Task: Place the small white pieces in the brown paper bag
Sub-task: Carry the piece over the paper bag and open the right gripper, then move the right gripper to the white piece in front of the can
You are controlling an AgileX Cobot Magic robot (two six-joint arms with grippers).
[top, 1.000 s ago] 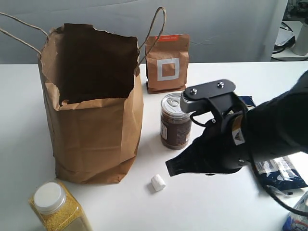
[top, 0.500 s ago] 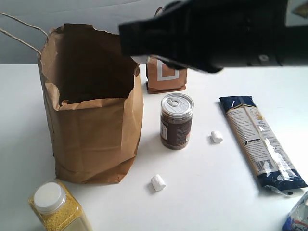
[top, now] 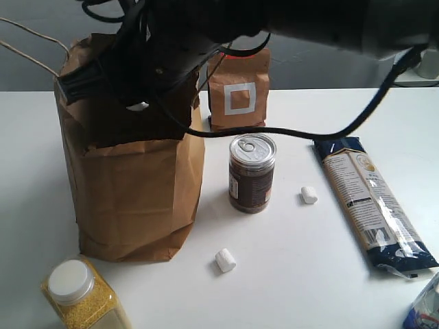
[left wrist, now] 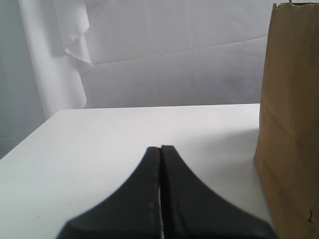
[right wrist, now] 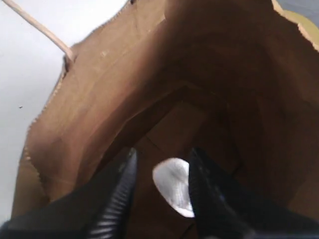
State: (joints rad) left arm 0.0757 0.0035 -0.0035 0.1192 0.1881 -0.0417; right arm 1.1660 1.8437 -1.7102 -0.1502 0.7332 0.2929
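Observation:
The brown paper bag (top: 137, 178) stands at the left with its mouth open. My right gripper (top: 135, 103) hangs over that mouth. In the right wrist view this gripper (right wrist: 162, 157) is open above the bag's inside (right wrist: 199, 84). One small white piece (right wrist: 173, 191) lies against one finger, with a gap to the other. Two more white pieces lie on the table: one (top: 225, 260) in front of the bag, one (top: 309, 195) right of the can. My left gripper (left wrist: 160, 148) is shut and empty, well above the table beside the bag's wall (left wrist: 291, 124); the exterior view does not show it.
A brown can (top: 252, 173) stands just right of the bag. Behind it is a small brown pouch (top: 239, 92) with a white square label. A long dark pasta packet (top: 370, 199) lies at the right, and a jar of yellow grain (top: 79, 295) at the front left.
My right arm rose from low over the table near the can and swung left to above the bag's mouth. The white piece right of the can is uncovered now.

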